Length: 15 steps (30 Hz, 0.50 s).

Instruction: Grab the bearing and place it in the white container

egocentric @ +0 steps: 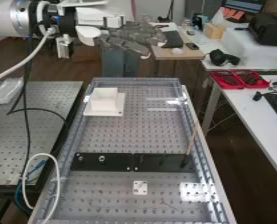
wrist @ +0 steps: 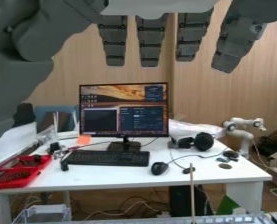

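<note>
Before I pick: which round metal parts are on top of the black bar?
The black bar carries the smaller nut and the bearing; it covers the bench directly beneath.

Monitor (wrist: 124,112) behind black keyboard (wrist: 107,158), mouse (wrist: 159,168), red tray (wrist: 15,184), white desk (wrist: 236,174)

Container (egocentric: 105,102) behind bar (egocentric: 115,165) w/ smaller nut (egocentric: 80,158) L of bearing atop.

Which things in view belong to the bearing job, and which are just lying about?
Job:
- bearing, the larger round part on the bar
- hand, open, up and away from the bench
- white container, far part of the bench
- flat black bar, the parts' stand

Lying about:
- smaller nut, on the bar
- small white square plate
- thin stick
- keyboard, mouse
</note>
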Motion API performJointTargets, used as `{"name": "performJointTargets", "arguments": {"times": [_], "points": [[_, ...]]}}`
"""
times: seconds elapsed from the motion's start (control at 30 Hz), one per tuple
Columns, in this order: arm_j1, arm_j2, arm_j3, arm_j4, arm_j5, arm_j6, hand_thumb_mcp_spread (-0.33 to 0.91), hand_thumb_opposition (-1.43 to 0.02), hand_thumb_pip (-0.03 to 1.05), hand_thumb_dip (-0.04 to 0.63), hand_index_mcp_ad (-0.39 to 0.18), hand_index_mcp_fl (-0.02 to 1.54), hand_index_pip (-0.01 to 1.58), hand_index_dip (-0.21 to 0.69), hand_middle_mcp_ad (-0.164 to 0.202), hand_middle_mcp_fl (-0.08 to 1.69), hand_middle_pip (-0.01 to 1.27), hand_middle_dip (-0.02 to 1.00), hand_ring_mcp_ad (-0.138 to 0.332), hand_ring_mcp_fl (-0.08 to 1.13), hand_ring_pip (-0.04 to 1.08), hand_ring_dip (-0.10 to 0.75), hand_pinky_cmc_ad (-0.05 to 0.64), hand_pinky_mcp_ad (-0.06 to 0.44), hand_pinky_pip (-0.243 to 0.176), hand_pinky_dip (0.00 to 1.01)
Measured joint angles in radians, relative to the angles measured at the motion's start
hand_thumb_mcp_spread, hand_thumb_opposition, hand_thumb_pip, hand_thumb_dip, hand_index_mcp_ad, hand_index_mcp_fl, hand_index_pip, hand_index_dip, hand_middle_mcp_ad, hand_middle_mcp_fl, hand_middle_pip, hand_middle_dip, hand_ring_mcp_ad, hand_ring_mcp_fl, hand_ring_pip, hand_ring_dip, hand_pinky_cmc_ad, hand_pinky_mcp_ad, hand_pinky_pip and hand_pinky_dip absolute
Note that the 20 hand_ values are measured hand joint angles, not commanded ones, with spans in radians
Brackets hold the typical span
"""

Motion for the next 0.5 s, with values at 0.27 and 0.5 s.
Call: {"name": "performJointTargets", "arguments": {"times": [0.27,0.5], "points": [[-0.003,0.004,-0.005,0.004,-0.007,0.003,0.21,-0.63,0.26,0.021,-0.098,0.07,0.09,0.248,0.063,0.01,0.14,0.14,0.168,0.0,0.09,0.003,0.4,0.312,-0.094,0.14],[-0.002,0.005,-0.003,0.003,-0.009,-0.002,0.21,-0.63,0.26,0.021,-0.098,0.07,0.09,0.248,0.063,0.01,0.14,0.14,0.168,0.0,0.09,0.007,0.4,0.312,-0.094,0.14]]}}
